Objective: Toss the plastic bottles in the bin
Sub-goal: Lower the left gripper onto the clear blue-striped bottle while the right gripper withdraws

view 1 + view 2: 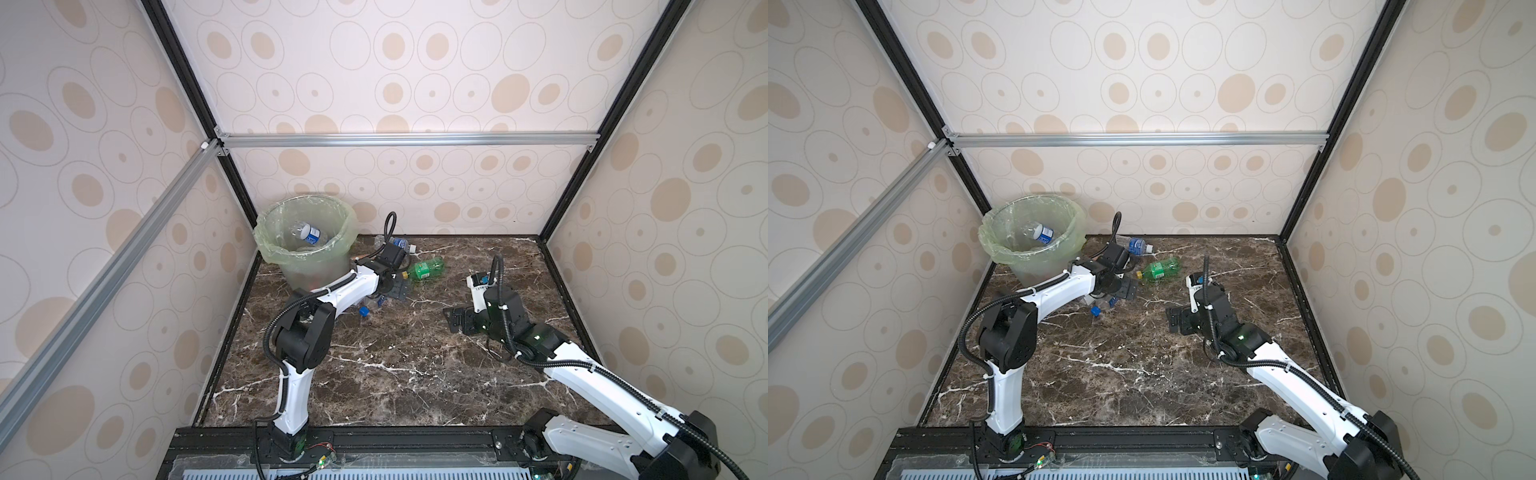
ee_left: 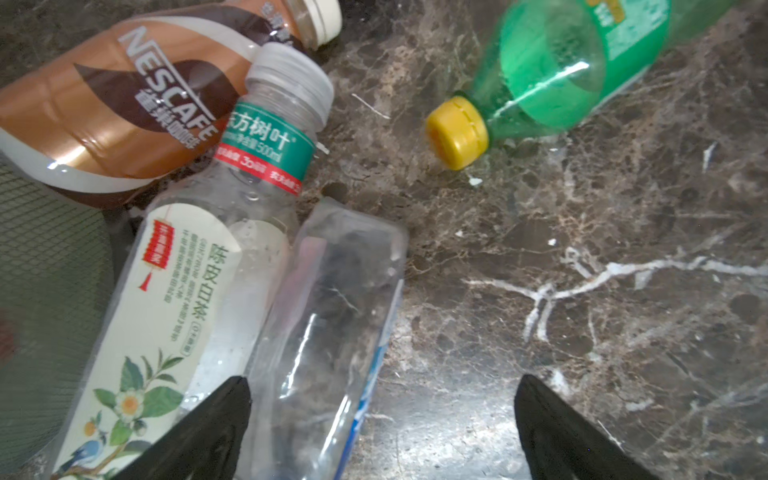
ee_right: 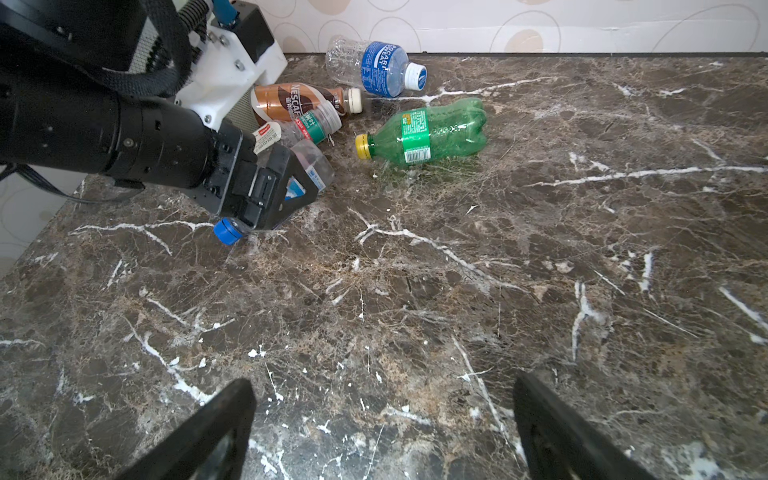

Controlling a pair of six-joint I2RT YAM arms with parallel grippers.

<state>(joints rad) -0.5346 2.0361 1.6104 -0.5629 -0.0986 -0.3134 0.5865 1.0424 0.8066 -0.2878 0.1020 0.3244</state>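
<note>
The bin [image 1: 266,249], with one blue-labelled bottle [image 1: 308,232] inside, stands just beside the left claw [image 2: 380,399], which hangs released and empty low over the pile. Directly under it lies a crushed clear bottle [image 2: 328,311], hugging one finger. Against that finger's outer side rests a tea bottle [image 2: 174,291] reading 东方树叶, 陈皮白茶 and 500ml, and beyond it a brown NESCAFE bottle [image 2: 104,116]. The claw should probably shift to straddle only the crushed one, then close gently on the thin plastic. Ahead of it, apart, lies the green bottle [image 2: 552,83]; farther off is a POCARI SWEAT bottle [image 3: 376,68]. The right claw [image 3: 384,399] gapes empty over the bare marble table [image 3: 415,291].
</note>
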